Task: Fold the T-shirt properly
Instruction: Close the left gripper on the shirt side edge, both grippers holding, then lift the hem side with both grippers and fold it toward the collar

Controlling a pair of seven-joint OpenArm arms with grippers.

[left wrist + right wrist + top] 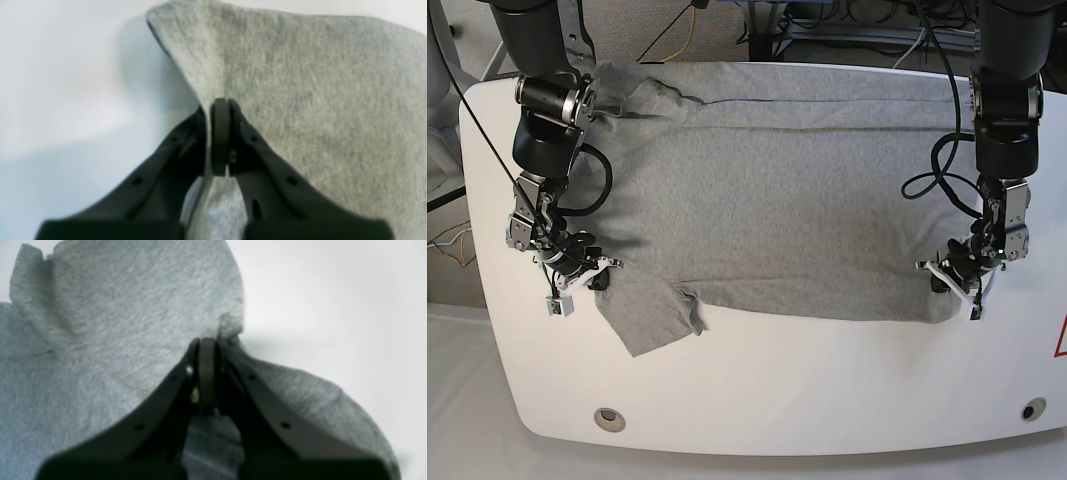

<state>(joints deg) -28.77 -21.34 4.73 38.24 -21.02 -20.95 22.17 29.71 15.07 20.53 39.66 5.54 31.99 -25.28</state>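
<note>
I am looking at the heather-grey cotton T-shirt (777, 200) lying spread plain side up across the white rounded table (827, 400), its long edges running side to side, one short sleeve sticking out toward the near edge by my right arm. My right gripper (207, 340) is sitting at that sleeve corner; in the right wrist view its black jaws are pressing together with grey fabric bunching between them and folding over one jaw. My left gripper (220, 101) is sitting at the opposite near corner of the shirt. In the left wrist view its jaws are closing flat on the cloth's edge, a ridge of fabric rising from the pinch.
</note>
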